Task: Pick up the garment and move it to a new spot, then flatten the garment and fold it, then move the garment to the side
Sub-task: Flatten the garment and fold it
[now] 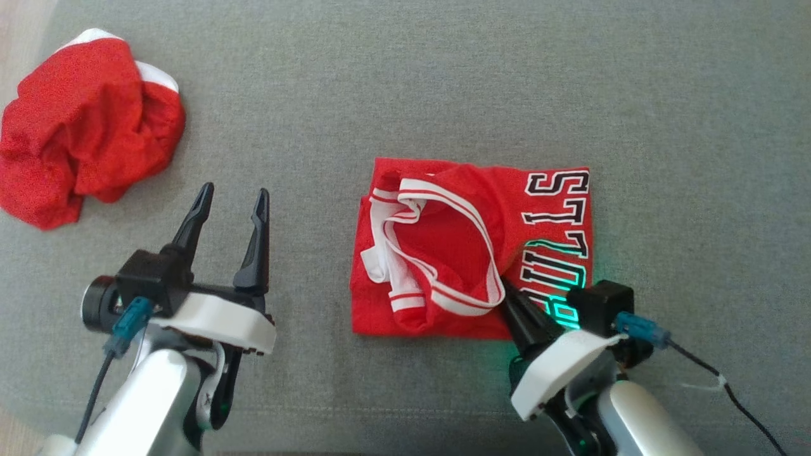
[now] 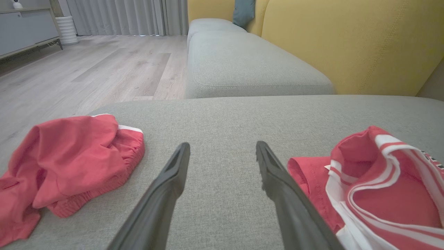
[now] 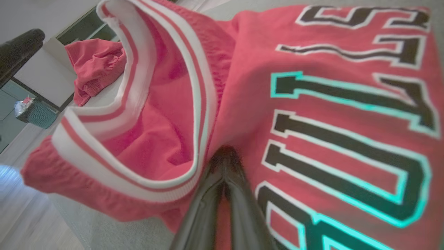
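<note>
The folded red jersey lies flat on the grey sofa cushion, right of the middle, its black lettering toward the right edge and its white-striped trim bunched on top. The right gripper meets it at the near edge beside that trim, fingers pressed together on a pinch of red cloth. The left gripper hangs over bare cushion to the left, fingers spread apart and holding nothing. A crumpled red garment sits at the far left corner.
</note>
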Robot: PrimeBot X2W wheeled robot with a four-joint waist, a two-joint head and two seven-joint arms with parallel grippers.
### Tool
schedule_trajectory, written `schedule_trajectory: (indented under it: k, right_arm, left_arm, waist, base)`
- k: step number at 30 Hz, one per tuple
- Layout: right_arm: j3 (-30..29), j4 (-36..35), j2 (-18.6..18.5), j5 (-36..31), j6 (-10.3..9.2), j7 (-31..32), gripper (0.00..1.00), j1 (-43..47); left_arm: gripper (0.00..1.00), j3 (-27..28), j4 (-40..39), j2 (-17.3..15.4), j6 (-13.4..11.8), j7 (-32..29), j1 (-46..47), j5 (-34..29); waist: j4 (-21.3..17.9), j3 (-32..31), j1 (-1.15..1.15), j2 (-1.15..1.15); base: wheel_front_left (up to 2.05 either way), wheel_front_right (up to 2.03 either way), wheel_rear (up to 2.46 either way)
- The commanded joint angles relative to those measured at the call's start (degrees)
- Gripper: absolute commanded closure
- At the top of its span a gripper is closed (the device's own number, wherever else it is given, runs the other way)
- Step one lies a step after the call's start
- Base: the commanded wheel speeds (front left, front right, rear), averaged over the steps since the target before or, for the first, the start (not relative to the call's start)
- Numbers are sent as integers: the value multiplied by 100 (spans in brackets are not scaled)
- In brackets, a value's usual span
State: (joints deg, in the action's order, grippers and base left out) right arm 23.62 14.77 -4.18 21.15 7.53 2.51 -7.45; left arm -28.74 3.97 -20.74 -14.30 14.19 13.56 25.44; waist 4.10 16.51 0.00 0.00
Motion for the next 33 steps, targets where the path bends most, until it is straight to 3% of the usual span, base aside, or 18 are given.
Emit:
schedule_trajectory:
  k: [1, 11, 26, 33]
  right_arm:
    - [183, -109, 79, 54, -4, -67, 100, -175]
    - [757, 241, 106, 257, -4, -246, 100, -686]
    - [1577, 1087, 128, 525, -4, 15, 100, -1202]
    - [1600, 907, 129, 547, -4, -249, 100, -1224]
  left_arm:
    - [0, 257, -146, -105, 4, 41, 237, -19]
    - [0, 246, -137, -68, 20, 59, 290, -49]
    - [0, 256, -73, -12, 84, 73, 341, -65]
    - [0, 294, -28, 11, 66, 76, 272, -61]
  waist:
    - [8, 7, 0, 0]
    - [74, 86, 0, 0]
    - [181, 127, 0, 0]
    - [145, 29, 0, 0]
  base:
    - [0, 0, 0]
    - [0, 0, 0]
    - [0, 0, 0]
    - [0, 0, 0]
